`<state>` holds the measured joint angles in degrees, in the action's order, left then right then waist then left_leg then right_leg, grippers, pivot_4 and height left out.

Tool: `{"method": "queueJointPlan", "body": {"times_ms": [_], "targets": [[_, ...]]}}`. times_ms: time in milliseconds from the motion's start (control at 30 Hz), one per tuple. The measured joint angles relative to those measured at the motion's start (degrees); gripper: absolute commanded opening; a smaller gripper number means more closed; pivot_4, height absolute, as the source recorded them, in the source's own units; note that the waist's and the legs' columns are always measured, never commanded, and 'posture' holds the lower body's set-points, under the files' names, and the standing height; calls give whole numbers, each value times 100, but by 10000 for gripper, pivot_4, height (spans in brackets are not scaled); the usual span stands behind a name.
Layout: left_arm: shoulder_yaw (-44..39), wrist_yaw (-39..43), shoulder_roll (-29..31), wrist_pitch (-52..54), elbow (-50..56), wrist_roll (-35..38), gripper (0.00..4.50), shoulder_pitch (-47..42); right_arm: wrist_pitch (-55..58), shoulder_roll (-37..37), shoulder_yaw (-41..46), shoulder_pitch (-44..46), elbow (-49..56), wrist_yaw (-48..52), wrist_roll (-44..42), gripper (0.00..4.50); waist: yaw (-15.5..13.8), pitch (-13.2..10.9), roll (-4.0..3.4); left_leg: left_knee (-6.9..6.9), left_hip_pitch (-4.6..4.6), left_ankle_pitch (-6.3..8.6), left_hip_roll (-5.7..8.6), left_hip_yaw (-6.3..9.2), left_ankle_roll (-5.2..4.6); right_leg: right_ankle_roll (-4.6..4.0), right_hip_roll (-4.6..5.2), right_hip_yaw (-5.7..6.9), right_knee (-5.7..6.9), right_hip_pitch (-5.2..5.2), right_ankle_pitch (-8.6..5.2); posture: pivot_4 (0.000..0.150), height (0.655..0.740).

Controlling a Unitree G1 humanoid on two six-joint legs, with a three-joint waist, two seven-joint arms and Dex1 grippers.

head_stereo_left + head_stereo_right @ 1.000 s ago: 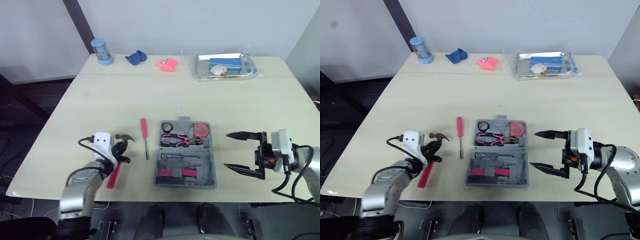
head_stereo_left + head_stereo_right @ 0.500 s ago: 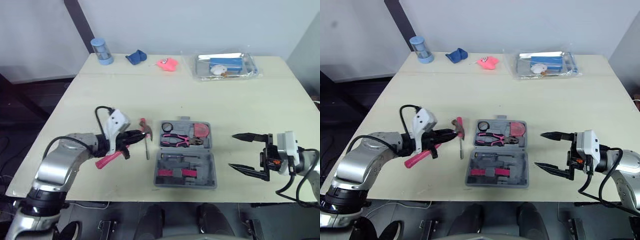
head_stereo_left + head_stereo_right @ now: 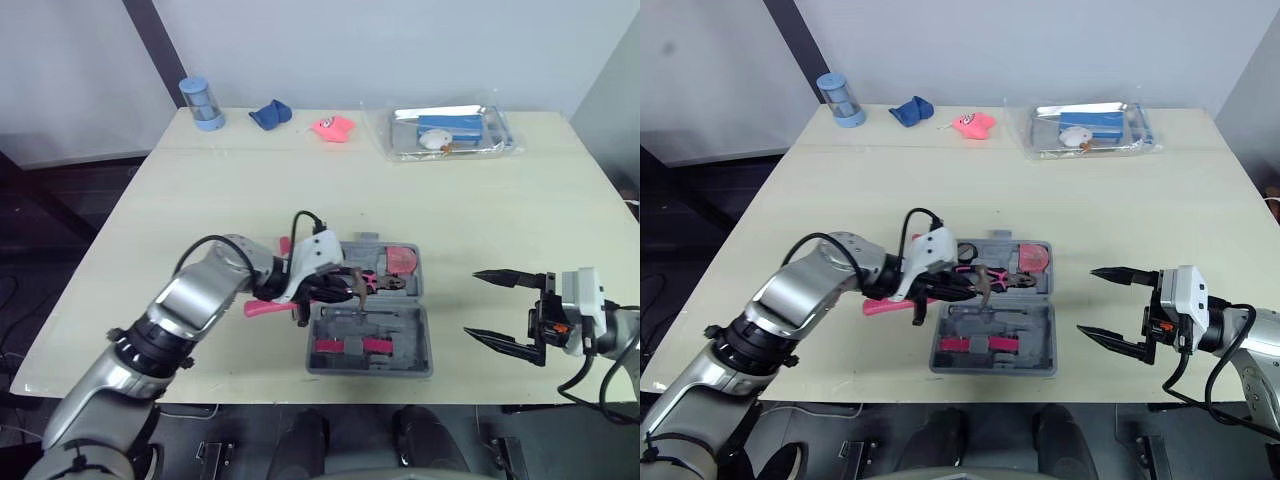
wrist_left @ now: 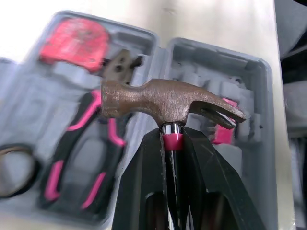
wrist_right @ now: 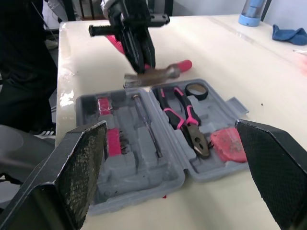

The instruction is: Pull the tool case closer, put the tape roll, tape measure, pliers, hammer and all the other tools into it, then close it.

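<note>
L gripper point(image 4: 172, 137) is clamping the hammer point(image 4: 163, 100) by the neck, right under the head – fingers point(image 4: 148, 167) pinching tight on the pink collar, handle trailing back toward the arm. The hammer is hanging over the left part of the open case point(image 3: 420, 330), head roughly above the hinge line btwn the two halves, not touching it yet as far as I can tell. R gripper point(image 3: 471, 305) is hovering spread wide w/ nothing in it, on the case's right, well apart. For this step, prob. best to be turning the handle in line w/ whichever moulded slot fits it – can't tell which one that is – then lowering flat & slow, head clear of the pliers point(image 5: 180, 112) already seated, and only releasing once the hammer is lying in the tray, else the head may be tipping over the rim. Hammer looks: brownish, worn-looking steel head w/ a claw, short dark shank, pink grip. Case is grey plastic, lying open & flat; the far half is holding pliers, red tape measure point(image 5: 225, 143) and tape roll point(image 5: 195, 89), the near half showing small pink-tipped bits. A red-handled screwdriver point(image 5: 183, 64) is lying on the table just beside the case, not yet packed.
</note>
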<state>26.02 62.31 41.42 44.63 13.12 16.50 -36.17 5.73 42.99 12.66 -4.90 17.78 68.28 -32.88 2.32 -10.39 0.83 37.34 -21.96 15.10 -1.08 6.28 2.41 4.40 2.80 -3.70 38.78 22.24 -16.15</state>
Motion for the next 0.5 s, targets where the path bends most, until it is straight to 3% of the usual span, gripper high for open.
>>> {"method": "queueJointPlan", "body": {"times_ms": [500], "targets": [[986, 11, -1111, 389, -623, -662, 463, -772, -115, -3, 183, -399, 180, -143, 14, 45000, -2, 0, 0, 2, 0, 0, 2, 2, 0, 0, 0, 0, 1, 0, 0, 1500, 7400]]}}
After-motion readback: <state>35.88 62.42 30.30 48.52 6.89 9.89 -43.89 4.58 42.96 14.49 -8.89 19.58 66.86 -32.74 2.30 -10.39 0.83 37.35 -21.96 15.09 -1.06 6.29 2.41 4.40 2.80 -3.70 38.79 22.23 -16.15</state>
